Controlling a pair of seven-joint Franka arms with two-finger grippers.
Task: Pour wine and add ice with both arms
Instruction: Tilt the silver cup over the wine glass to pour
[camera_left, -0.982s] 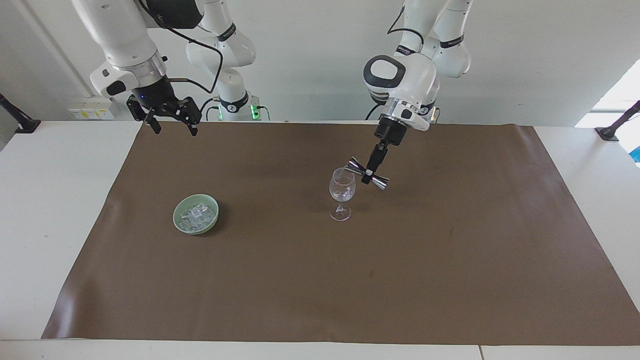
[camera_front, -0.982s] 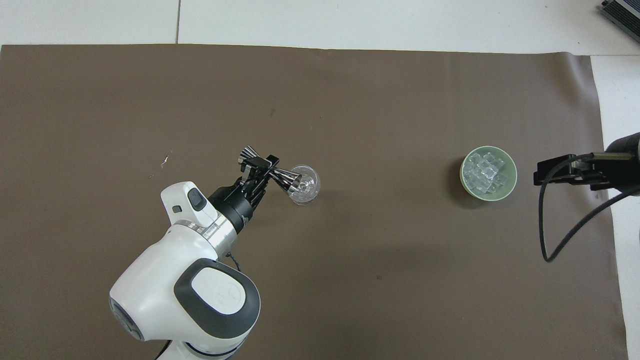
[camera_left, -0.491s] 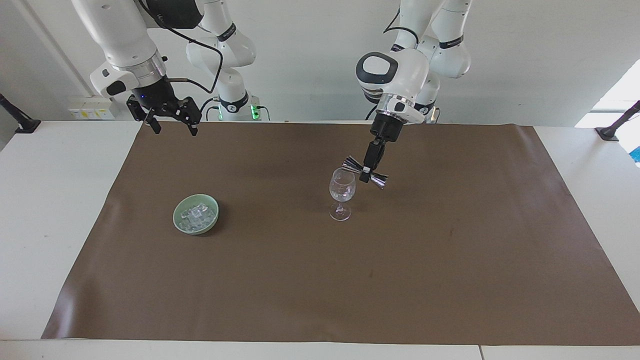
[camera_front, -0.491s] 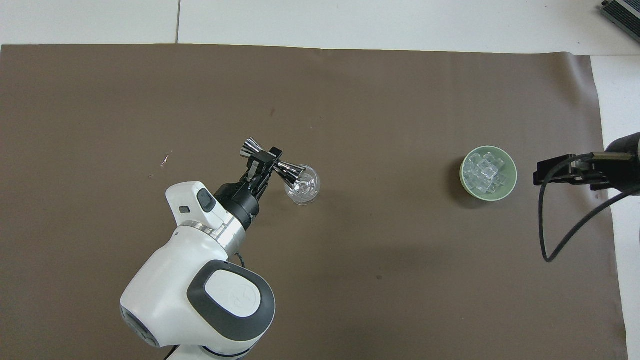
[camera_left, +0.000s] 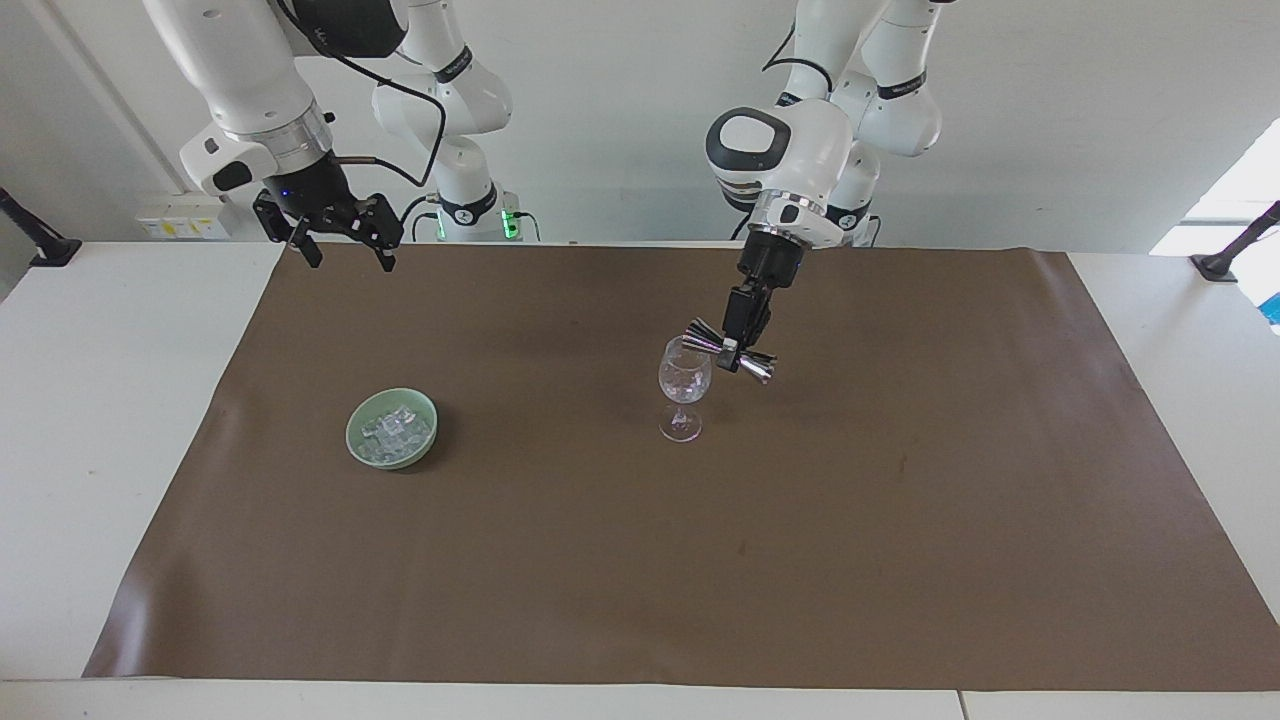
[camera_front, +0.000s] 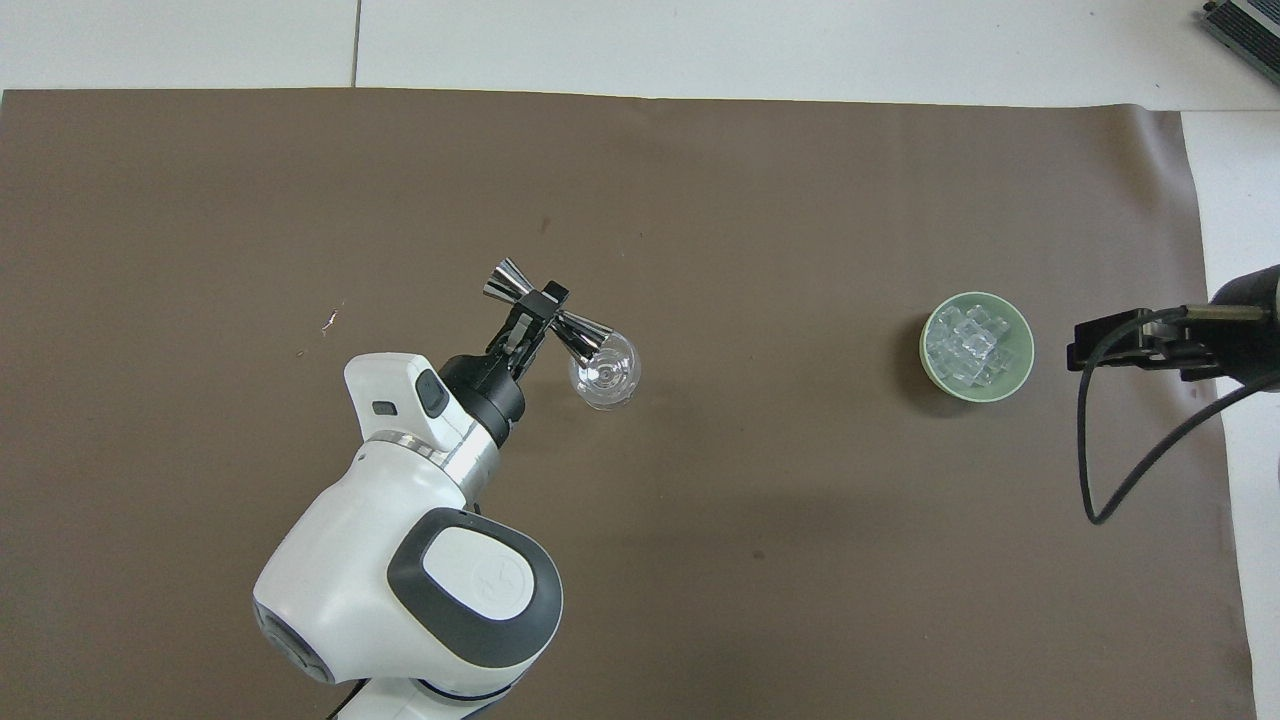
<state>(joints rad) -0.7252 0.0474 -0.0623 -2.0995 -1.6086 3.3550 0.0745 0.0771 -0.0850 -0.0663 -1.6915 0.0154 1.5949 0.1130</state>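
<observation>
Brown mat (camera_left: 560, 560) is covering most of the white bench (camera_left: 100, 420), running nearly edge to edge lengthwise.

The left gripper (camera_left: 737, 340) is hanging over the middle of the mat, a bit toward the bench edge where the robots are standing, and it's clamped tight on the waist of a shiny steel jigger (camera_left: 731, 350). The jigger is lying tilted, and its lower cone is sitting right at the rim of the glass (camera_left: 684, 385), pointing into the bowl. From the overhead view that cone end is overlapping the rim of the glass (camera_front: 605, 370), while the other cone is sticking out and away. Whether metal is actually touching the rim, I can't tell.

The glass is standing upright on the mat around the middle. Something pale and glinty is showing inside it, but I can't make out what.

The ice (camera_left: 395, 430) is sitting piled in a small green bowl (camera_left: 372, 452), on the mat toward the right arm's end of the bench, well apart from the glass. In the overhead view the ice (camera_front: 968, 347) is filling most of the bowl (camera_front: 1020, 375).

The right gripper (camera_left: 340, 245) is waiting up in the air over the right arm's end of the mat, fingers spread apart, gripping nothing. From overhead the right gripper (camera_front: 1100, 345) is showing just beside the bowl.
</observation>
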